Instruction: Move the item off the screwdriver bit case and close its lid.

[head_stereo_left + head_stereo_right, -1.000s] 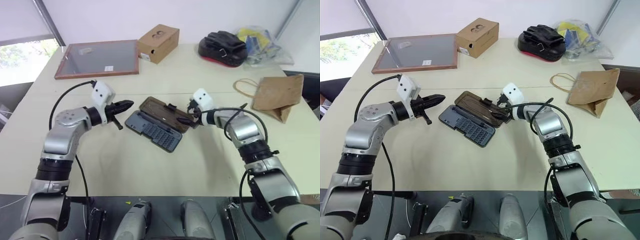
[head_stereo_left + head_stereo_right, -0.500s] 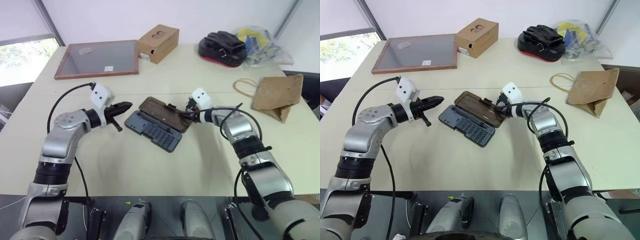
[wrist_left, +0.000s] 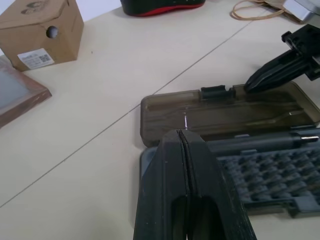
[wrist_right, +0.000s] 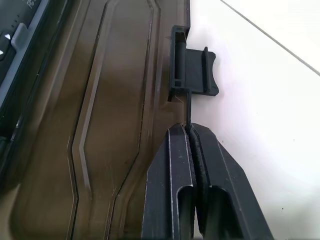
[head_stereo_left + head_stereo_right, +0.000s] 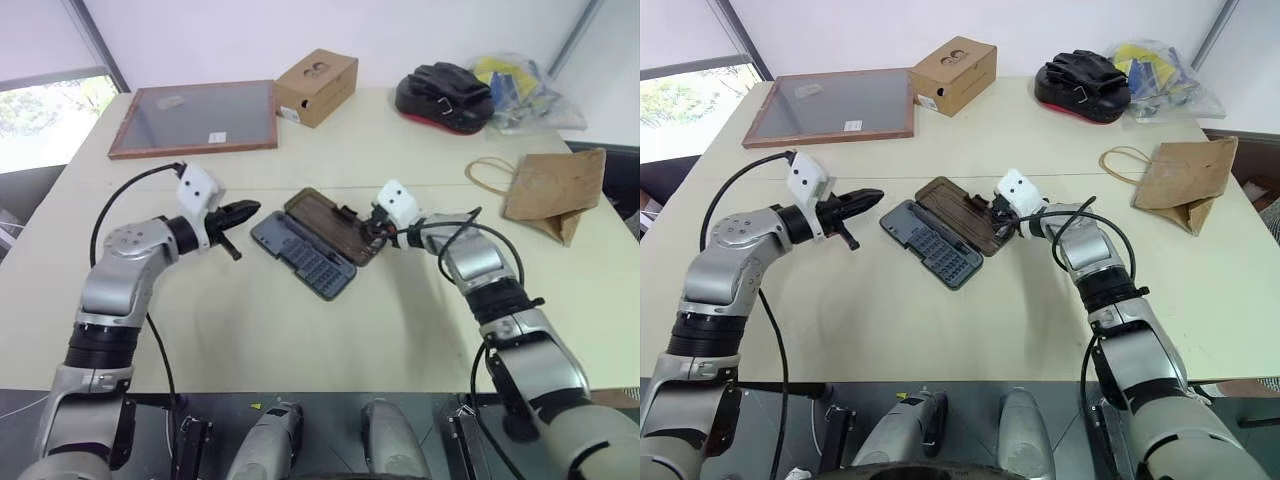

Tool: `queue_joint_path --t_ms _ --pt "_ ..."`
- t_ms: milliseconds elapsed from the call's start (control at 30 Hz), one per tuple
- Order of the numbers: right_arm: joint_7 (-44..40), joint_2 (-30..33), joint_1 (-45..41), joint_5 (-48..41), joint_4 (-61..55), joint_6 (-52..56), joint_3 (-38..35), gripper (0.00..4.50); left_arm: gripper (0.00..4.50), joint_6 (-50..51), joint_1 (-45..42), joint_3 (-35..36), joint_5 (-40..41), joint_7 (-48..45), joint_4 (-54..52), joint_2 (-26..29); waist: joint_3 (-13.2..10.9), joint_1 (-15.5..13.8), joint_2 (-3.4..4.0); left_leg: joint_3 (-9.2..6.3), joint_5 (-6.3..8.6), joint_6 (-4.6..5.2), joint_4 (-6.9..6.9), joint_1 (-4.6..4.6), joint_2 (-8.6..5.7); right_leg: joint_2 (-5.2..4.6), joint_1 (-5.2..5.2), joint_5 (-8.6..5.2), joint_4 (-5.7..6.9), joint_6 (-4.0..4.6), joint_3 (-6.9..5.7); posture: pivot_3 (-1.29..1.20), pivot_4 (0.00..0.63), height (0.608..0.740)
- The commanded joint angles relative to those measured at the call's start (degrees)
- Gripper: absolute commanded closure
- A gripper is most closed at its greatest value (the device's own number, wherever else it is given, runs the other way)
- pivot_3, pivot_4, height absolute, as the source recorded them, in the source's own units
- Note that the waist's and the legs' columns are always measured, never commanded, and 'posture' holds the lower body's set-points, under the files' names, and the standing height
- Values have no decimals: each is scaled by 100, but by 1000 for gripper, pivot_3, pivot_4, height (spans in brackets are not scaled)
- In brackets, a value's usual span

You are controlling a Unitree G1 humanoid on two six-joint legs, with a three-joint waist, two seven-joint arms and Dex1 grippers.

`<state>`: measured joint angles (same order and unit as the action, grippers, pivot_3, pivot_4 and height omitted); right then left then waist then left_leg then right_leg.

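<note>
The screwdriver bit case (image 5: 303,262) lies open at mid-table, its dark grey-blue tray showing rows of bits. Its smoky-brown lid (image 5: 335,225) lies flat on the table behind the tray, with the black latch (image 4: 192,70) on its outer edge. My right gripper (image 5: 372,232) is shut on the lid's thin edge right beside the latch, fingertips (image 4: 182,137) pressed together. My left gripper (image 5: 252,209) is shut and empty, held level just left of the case. The item, a tan paper bag (image 5: 553,192) with twine handles, lies on the table far to the right, apart from the case.
A wood-framed grey board (image 5: 195,118) and a brown cardboard box (image 5: 317,85) sit at the back left. A black and red object (image 5: 445,95) and a clear plastic bag (image 5: 520,90) are at the back right. Bare table (image 5: 250,330) spreads in front of the case.
My right gripper went from open to shut on the lid's edge by the latch, and its wrist rolled. The case turned a little on the table. The left gripper stayed put.
</note>
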<state>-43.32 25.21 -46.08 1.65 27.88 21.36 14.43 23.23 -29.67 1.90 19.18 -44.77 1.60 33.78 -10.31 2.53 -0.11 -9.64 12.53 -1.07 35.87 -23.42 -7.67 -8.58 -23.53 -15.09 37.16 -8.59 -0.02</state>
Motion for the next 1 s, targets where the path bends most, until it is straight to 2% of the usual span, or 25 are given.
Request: queue_joint_path --t_ms 33,267,400,567,867,1000 --pt "-426 185 -83 181 -274 -822 175 4478 4500 -121 -122 192 -11 22 -72 80 0 1 0 0 0 0 0 0 0 0 0 0 0 0 0 0 150 740" --pt "-1451 486 -653 423 -22 -2973 464 4478 4500 -168 -188 149 -29 -10 32 55 -1 13 -1 1 0 -1 -1 0 1 1 -1 0 0 -1 0 0 150 740" --pt "-1724 397 -971 427 388 -3671 495 4478 4500 -175 -188 144 -29 -6 29 47 -1 2 -1 0 -3 -4 -1 0 1 1 0 0 -1 -1 0 0 150 740" --pt "-1607 282 -1331 811 1185 -4616 641 4478 4500 -155 -143 163 -21 25 -39 51 -2 11 -1 0 -7 -11 -1 0 1 1 -1 0 -1 0 0 0 150 740" --pt "-1269 73 -1614 1310 2188 -5488 785 4478 4500 -94 -30 203 3 113 -194 72 -2 11 -1 -1 -14 -23 -6 0 0 2 -3 0 -1 0 1 0 150 740" --pt "-1274 -9 -1585 1294 2267 -5569 744 4478 4500 -53 93 241 34 152 -339 98 -2 16 -1 -1 -14 -25 -7 0 1 2 -4 0 -1 0 2 0 150 740"
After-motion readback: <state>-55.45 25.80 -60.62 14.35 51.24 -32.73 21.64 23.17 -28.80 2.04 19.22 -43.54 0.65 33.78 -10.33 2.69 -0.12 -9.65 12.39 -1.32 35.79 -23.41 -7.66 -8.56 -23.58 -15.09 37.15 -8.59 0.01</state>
